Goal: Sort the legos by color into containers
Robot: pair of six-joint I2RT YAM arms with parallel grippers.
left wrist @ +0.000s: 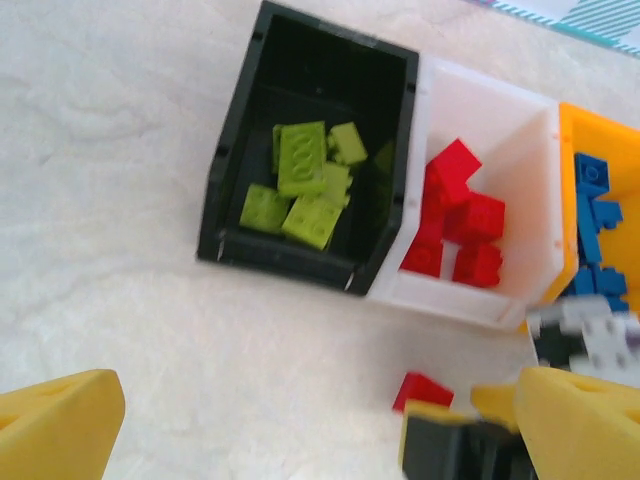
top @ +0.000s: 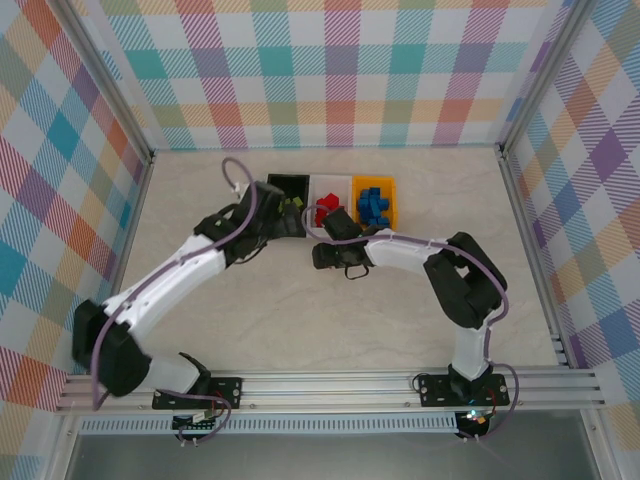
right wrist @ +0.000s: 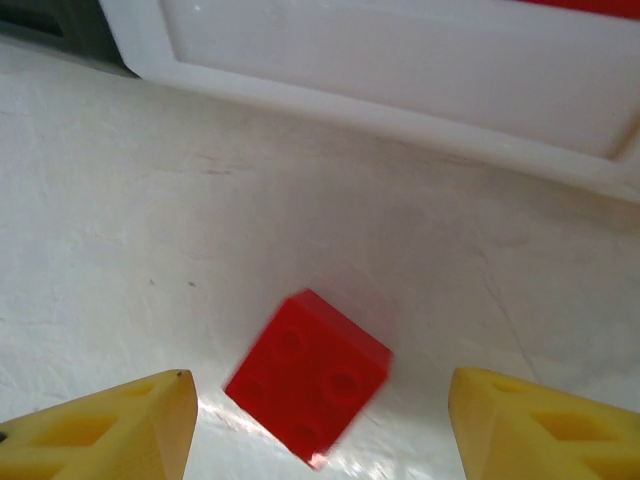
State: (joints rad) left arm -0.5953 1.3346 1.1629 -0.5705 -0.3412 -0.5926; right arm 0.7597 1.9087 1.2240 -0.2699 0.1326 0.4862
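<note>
While the right fingers (right wrist: 110, 425) stand apart, a red lego (right wrist: 308, 378) lies untouched between them.

No text, label, brand, number or sign can be read anywhere. The walls of the black bin (left wrist: 230, 150), the white bin (left wrist: 500, 130) and the orange-yellow bin (left wrist: 568, 150), set in a row toward twelve o'clock on the table (top: 300, 330), are seen unmarked. Only plain studs are shown on the red brick (right wrist: 308, 385).
</note>
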